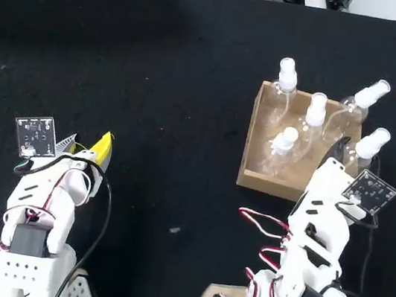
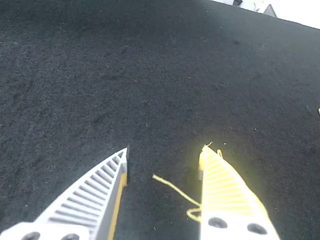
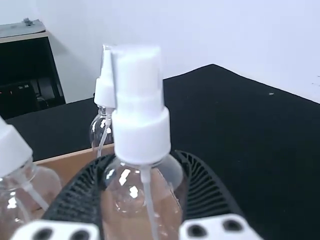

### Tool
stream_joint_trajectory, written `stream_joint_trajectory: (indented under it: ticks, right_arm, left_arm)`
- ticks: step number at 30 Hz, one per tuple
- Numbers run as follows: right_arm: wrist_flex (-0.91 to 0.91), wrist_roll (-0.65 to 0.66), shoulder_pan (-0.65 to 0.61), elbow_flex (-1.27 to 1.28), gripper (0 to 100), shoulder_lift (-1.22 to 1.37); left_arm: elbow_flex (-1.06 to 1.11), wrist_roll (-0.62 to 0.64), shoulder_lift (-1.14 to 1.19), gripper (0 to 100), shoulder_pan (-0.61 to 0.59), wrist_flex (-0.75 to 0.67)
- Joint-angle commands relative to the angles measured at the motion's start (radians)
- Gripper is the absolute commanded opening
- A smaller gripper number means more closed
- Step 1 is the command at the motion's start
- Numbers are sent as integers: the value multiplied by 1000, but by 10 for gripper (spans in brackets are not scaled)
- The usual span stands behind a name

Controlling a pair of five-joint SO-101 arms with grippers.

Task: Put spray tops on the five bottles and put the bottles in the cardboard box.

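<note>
The cardboard box (image 1: 254, 174) sits right of centre. Three clear bottles with white spray tops (image 1: 287, 75) (image 1: 315, 110) (image 1: 284, 142) stand inside it, and another (image 1: 369, 95) leans at its far right corner. My right gripper (image 1: 348, 154) is shut on a further topped bottle (image 1: 372, 142) at the box's right side. In the right wrist view the black fingers (image 3: 200, 182) flank that bottle (image 3: 137, 125), with another bottle (image 3: 104, 92) behind it. My left gripper (image 1: 86, 147) (image 2: 165, 152) is open and holds nothing, low over the black mat far left of the box.
Black cloth (image 1: 179, 78) covers the table. A loose yellow thread (image 2: 172, 187) hangs by the left gripper's yellow finger. A pale corner of some flat object (image 1: 224, 292) shows at the front edge between the arm bases.
</note>
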Motion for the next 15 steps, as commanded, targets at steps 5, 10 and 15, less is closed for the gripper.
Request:
stream_joint_trajectory:
  ticks: [5,10,15]
  right_arm:
    - [5,3,-6,-53,12,5]
    - [5,3,-9,-61,12,5]
    - [48,3,-8,-104,12,53]
  left_arm:
    - [-8,2,-12,213,2,-17]
    - [-8,2,-12,213,2,-18]
    - [-8,2,-12,213,2,-18]
